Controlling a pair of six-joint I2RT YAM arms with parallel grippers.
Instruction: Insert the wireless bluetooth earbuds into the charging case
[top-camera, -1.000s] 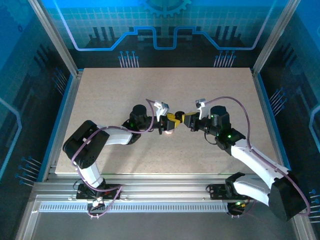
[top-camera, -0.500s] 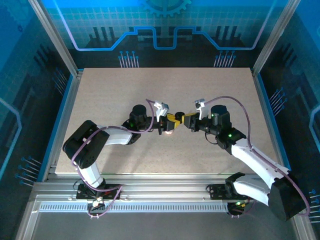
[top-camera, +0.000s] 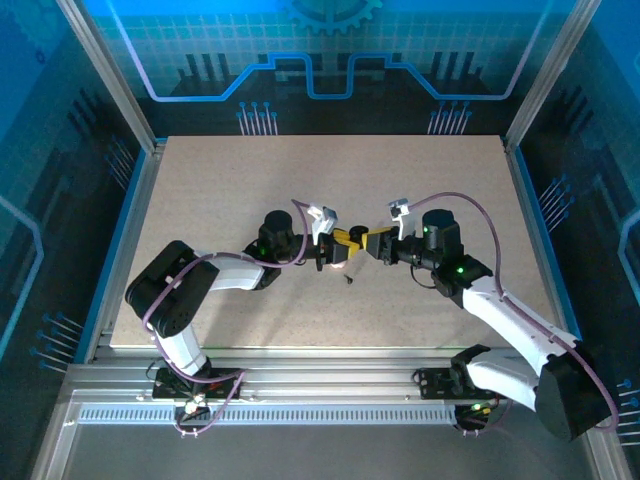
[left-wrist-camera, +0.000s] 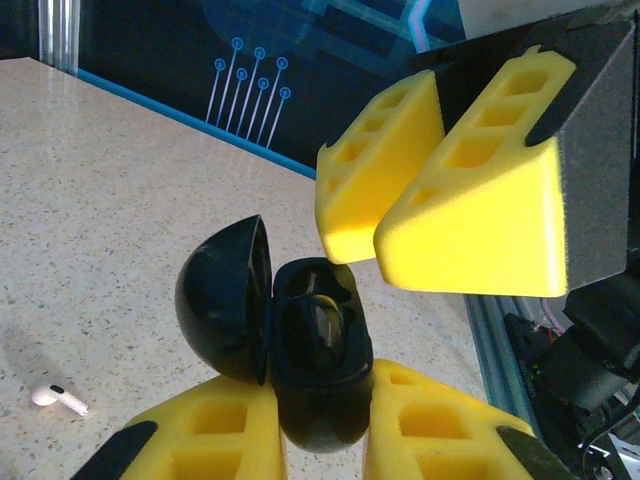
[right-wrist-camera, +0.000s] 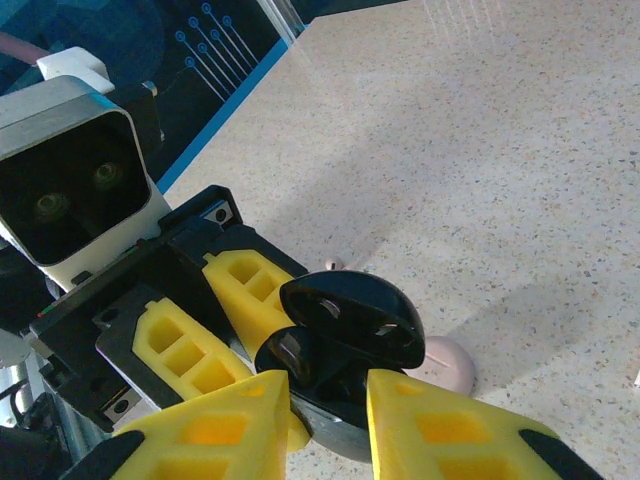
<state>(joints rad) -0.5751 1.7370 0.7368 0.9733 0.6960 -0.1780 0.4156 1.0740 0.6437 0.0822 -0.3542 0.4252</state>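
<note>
On the speckled tabletop (top-camera: 250, 180), the left wrist view shows one pale earbud (left-wrist-camera: 58, 400) lying alone at about 8 o'clock from the held object and well apart from it. The left end effector (left-wrist-camera: 315, 400) is clamped on a black hinged shell (left-wrist-camera: 310, 340). Its yellow fingers (left-wrist-camera: 215, 435) press the lower body from both sides, and the lid (left-wrist-camera: 225, 310) hangs open toward 9 o'clock. The inside of the shell is dark and moulded.

The pale pink round charging case (right-wrist-camera: 445, 362) lies flat on the tabletop, at 4 o'clock from the shell in the right wrist view. No finger touches it.

The right end effector (right-wrist-camera: 327, 390) faces the left one, reaching toward 9 o'clock in the top view. Its fingers stand slightly apart with nothing between them, tips just beside the shell's rim.

A small dark speck (top-camera: 348, 278) lies nearby, too small to identify.
</note>
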